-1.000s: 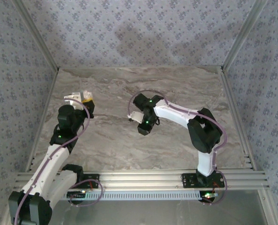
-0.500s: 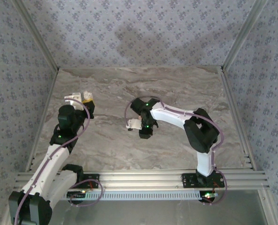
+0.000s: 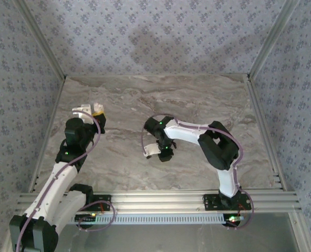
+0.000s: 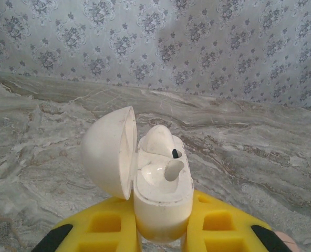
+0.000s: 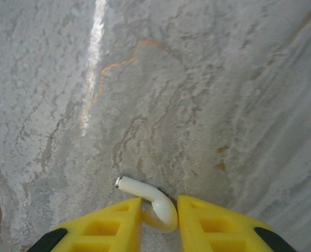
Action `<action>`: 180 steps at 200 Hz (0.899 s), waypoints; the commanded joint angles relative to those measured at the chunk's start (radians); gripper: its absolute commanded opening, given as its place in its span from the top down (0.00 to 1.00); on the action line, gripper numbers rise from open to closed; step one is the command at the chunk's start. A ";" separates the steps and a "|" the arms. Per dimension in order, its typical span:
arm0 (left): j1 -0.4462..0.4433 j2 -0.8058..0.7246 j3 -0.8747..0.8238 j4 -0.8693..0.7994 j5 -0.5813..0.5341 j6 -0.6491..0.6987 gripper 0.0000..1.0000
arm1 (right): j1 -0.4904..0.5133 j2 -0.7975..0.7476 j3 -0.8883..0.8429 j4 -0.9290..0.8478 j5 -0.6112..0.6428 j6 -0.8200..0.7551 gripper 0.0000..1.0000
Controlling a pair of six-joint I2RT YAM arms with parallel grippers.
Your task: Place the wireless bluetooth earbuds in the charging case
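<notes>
Holding the charging case is the function of the left claw: its fingers are clamped on the lower body of the case, which projects straight ahead of the claw with its long axis in line with the fingers. The lid is hinged open to the claw's left. One earbud head sits in the far socket. Whether the near socket is occupied cannot be told.

The loose earbud lies directly between the fingers of the right claw, low over the surface. The claw is set narrow, one finger on each side of the earbud head. Whether the fingers clamp it or merely bracket it cannot be told. The stem runs ahead of the claw and to its left, so the long axis of the earbud lies oblique to the line of the fingers.

In the overhead view the right claw is well apart from the left claw. The case lies to the left of the right claw and farther from the arm bases.

Judgement: the right arm is the nearer arm for this earbud. The transfer depends on a secure grip on the head, then travel leftward to the case, with the stem turned to enter the socket first.
</notes>
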 commanded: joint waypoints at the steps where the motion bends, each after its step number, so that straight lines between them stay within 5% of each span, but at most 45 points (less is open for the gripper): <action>1: 0.007 -0.015 0.033 0.003 -0.005 0.015 0.86 | 0.008 0.020 -0.003 -0.032 0.025 -0.136 0.71; 56: 0.007 -0.018 0.026 0.006 -0.006 0.009 0.86 | 0.004 -0.056 0.040 -0.068 -0.052 0.008 0.51; 97: 0.007 -0.007 0.005 0.031 -0.008 -0.001 0.86 | -0.058 -0.174 0.044 0.035 -0.205 0.577 0.45; 136: 0.006 0.036 -0.015 0.094 0.028 -0.027 0.86 | -0.068 -0.186 0.006 0.052 -0.144 1.163 0.47; 161: 0.007 0.051 -0.021 0.113 0.039 -0.037 0.86 | -0.079 -0.201 -0.037 0.055 -0.132 1.491 0.59; 180: 0.007 0.055 -0.023 0.122 0.041 -0.035 0.86 | -0.078 -0.192 -0.035 0.045 -0.099 1.622 0.58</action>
